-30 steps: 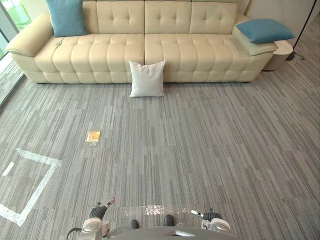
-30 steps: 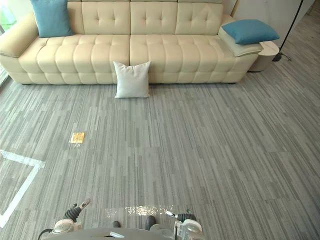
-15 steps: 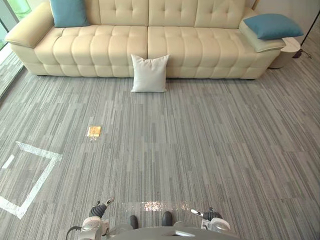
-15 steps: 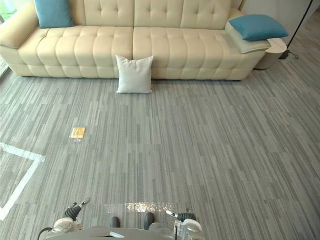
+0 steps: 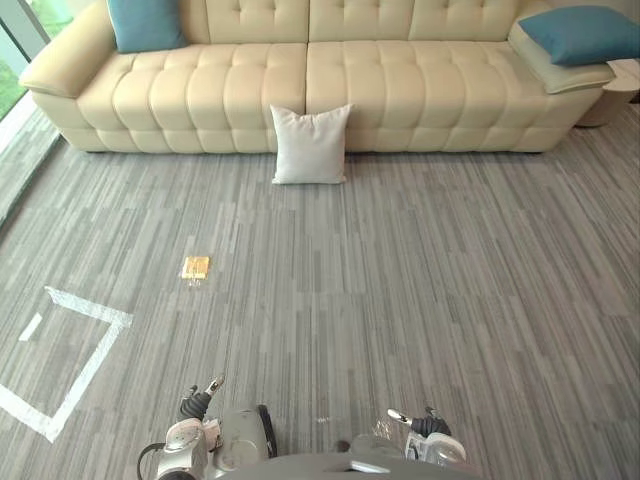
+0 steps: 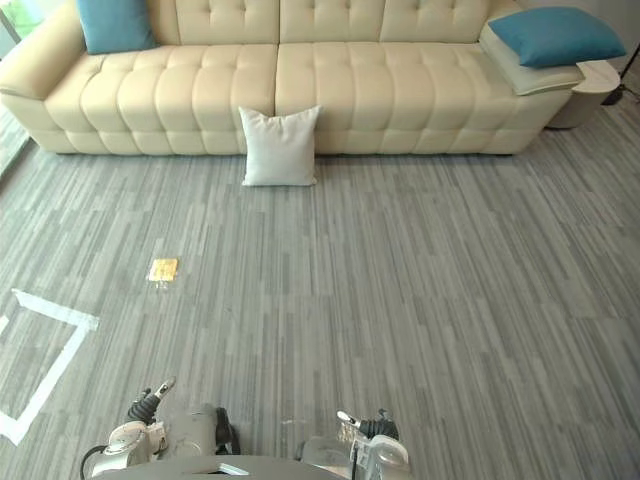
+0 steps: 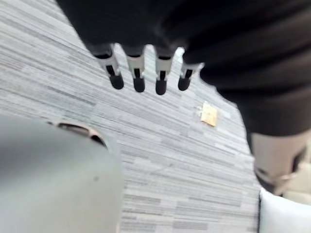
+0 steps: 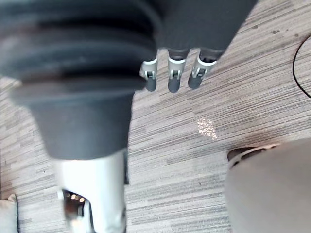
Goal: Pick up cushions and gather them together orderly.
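We hold both hands low and empty, well apart from the cushions at the sofa.

From the head views we see the white cushion (image 5: 310, 146) upright on the carpet, leaning on the front of the cream sofa (image 5: 400, 90). On the sofa, one blue cushion (image 5: 146, 22) stands at its left end and another blue cushion (image 5: 585, 32) lies on its right armrest. A yellow floor plate (image 5: 195, 267) and a white tape square (image 5: 70, 360) lie nearer us. The left hand (image 5: 200, 400) and right hand (image 5: 412, 420) sit at the bottom edge. The wrist views add the fingers (image 7: 138, 80) of the left and the fingers (image 8: 173, 77) of the right, loosely extended over bare carpet and gripping nothing. A pale corner (image 7: 284, 216) past the left thumb is perhaps the white cushion.
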Motion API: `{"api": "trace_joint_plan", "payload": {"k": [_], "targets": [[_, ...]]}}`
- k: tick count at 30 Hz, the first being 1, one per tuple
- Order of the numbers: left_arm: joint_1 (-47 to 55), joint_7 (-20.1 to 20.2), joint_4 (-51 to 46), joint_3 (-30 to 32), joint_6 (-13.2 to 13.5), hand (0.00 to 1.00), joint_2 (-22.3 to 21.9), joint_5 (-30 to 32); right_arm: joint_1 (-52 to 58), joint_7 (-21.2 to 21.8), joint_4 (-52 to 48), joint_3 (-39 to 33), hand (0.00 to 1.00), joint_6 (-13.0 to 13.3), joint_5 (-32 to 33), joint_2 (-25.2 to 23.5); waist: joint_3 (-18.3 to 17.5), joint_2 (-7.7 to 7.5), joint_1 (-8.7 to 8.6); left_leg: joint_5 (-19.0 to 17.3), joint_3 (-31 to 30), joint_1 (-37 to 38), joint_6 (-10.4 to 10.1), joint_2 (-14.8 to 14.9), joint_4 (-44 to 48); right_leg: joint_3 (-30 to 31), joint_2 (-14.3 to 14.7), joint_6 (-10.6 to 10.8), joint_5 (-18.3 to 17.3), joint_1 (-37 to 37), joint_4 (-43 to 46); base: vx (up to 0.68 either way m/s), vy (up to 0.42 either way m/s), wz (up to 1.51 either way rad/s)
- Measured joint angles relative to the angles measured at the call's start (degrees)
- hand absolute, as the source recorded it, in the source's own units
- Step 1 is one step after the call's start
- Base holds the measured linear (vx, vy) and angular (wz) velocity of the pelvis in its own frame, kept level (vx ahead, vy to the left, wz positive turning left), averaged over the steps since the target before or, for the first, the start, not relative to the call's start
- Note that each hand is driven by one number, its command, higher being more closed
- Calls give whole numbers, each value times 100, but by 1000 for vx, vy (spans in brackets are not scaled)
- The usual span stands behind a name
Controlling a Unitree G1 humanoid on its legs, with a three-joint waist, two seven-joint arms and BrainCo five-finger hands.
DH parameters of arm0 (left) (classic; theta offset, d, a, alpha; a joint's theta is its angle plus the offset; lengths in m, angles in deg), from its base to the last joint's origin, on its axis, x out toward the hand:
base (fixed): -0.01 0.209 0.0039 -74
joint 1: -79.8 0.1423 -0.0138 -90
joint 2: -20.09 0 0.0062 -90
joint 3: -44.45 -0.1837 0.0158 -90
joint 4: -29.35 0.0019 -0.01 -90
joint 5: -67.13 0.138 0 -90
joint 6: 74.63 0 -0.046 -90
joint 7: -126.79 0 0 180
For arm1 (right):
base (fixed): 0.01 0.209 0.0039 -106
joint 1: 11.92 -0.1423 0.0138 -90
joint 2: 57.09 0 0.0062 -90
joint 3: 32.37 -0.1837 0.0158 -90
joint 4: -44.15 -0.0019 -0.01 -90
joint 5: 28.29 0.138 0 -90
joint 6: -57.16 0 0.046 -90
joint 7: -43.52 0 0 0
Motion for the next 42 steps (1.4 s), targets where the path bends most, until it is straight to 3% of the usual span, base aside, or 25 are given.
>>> {"api": "trace_joint_plan", "payload": {"k": [2,4,6,7,10,11,13,14,15,17,19,21,23,24,25,26,27,28,30,31,35,36,39,40,42], "targets": [[-18,0,-120,-3,14,0,-49,-1,-11,-2,0,1,0,-12,0,-7,7,-18,51,342,-4,-300,7,-172,-770,37,-211,55,-35,206,-252,447,222,-17],[-4,-10,-171,-73,52,0,-87,-14,-12,-6,14,30,0,-16,0,-7,-28,43,100,1282,-55,-485,13,-236,-1865,212,-363,98,-63,446,-493,554,357,-34],[-42,-9,-172,-124,68,0,-53,-19,-45,3,70,155,0,-21,-3,-51,-84,-44,160,1639,-23,-470,201,-350,-1714,467,-492,13,-20,485,-510,469,321,-45],[-79,-7,-167,-142,68,0,31,1,-114,14,36,216,0,-11,-6,-175,-117,-165,148,1349,13,-586,393,-404,-1445,660,-574,-41,177,404,-426,536,327,-35],[-84,4,-71,11,100,0,183,1,-68,65,181,109,0,-20,-75,-321,-287,-485,147,608,186,-550,827,-598,-453,1151,-925,160,426,338,335,590,321,-7],[-77,-2,22,41,72,0,214,2,-88,98,229,18,0,-18,-142,-310,-305,-507,150,433,213,-368,925,-634,-340,1300,-996,317,700,242,783,660,300,-20],[-60,-5,104,19,25,0,276,4,-88,120,224,-19,0,-3,-216,-302,-308,-509,145,324,215,-60,962,-702,-417,1419,-1021,546,1145,25,1489,431,176,-29],[-2,-3,137,-33,-13,0,309,5,-89,128,211,-8,0,9,-231,-300,-310,-493,120,170,220,242,942,-716,-606,1549,-1013,769,1600,-391,2395,385,111,-37],[33,-6,171,-69,-31,0,329,0,-85,132,217,11,0,14,-231,-301,-306,-486,83,-49,219,551,870,-722,-766,1589,-993,861,1702,-884,3515,364,79,-32],[77,-10,184,-77,-63,0,310,-3,-55,133,159,153,0,22,-228,-234,-289,-472,31,-156,255,966,847,-757,-909,1400,-1002,806,1504,-1619,4893,324,-20,-21],[152,-33,171,-73,-80,0,188,-12,-28,133,-128,225,0,29,-232,-190,-184,-291,8,-259,267,1738,683,-658,-1380,936,-861,547,852,-2253,5469,310,-81,-31],[159,-32,169,-52,-69,0,87,-106,2,139,-317,227,0,60,-232,-187,-188,-212,-1,-467,265,2282,483,-427,-1604,480,-629,483,314,-2774,5137,275,-170,-23],[138,-23,236,-34,-69,0,56,-112,33,142,-443,244,0,81,-227,-193,-183,-216,-22,-570,219,2604,330,-285,-1751,115,-502,449,116,-3064,4308,334,-269,6],[92,-18,299,7,-72,0,18,-106,53,147,-466,233,0,124,-223,-199,-180,-226,-52,-635,154,2922,208,-229,-1963,-28,-395,407,210,-3199,3146,365,-292,26],[87,-15,308,5,-71,0,16,-103,51,151,-466,234,0,133,-224,-193,-182,-230,-61,-654,138,3023,161,-228,-2042,0,-347,378,341,-3222,2707,351,-253,38],[77,-3,332,3,-69,0,3,-99,73,212,-464,225,0,139,-201,-176,-183,-225,-112,-708,26,3206,21,-237,-2182,60,-287,164,1001,-3243,2147,498,-259,44],[46,5,509,-34,-77,0,-94,-95,-14,257,-443,249,0,133,-242,-59,-260,-37,-145,-682,-409,3328,-14,-198,-2423,-148,-182,-16,978,-3052,2153,551,-248,60],[-25,70,475,-217,-63,0,-166,-38,-52,255,-445,242,0,122,-242,9,-265,93,-124,-360,-894,3283,66,-393,-2680,-108,-188,-134,939,-3031,2260,504,-216,53],[-88,101,406,-213,-31,0,-338,17,-25,254,-454,224,0,117,-230,-10,-262,139,-173,209,-1100,3350,52,-459,-2794,-19,-245,-287,803,-2931,2629,303,-133,71],[-88,101,385,-217,-23,0,-374,16,-7,258,-453,256,0,117,-231,-6,-262,150,-178,296,-1148,3394,21,-408,-2777,-47,-239,-313,769,-2853,2658,325,-139,88],[-106,135,240,-229,0,0,-480,4,37,255,-444,548,0,96,-373,-8,-312,178,-156,429,-1259,2708,-214,-101,-1099,-282,-76,-204,360,-2035,1880,324,-129,42],[-101,131,202,-188,-12,0,-483,4,37,251,-461,616,0,55,-429,24,-313,233,-163,641,-1247,2310,-435,19,-298,-344,-2,-190,341,-1850,1626,323,-104,10],[16,130,33,-65,-20,0,-466,-1,117,247,-479,619,0,18,-440,46,-256,289,-108,1667,-1023,1723,-439,372,1387,-297,150,-216,264,-1121,1110,218,-30,-10],[28,129,33,-44,-20,0,-468,-1,126,243,-481,616,0,18,-440,56,-262,299,-108,1501,-920,1641,-367,453,1622,-287,171,-210,235,-1024,1050,183,8,-7],[39,137,-7,-38,-20,0,-470,-2,160,242,-475,614,0,17,-440,76,-274,334,-94,654,-514,1246,-142,596,2021,-191,148,-181,64,-610,832,217,80,-4]]}}
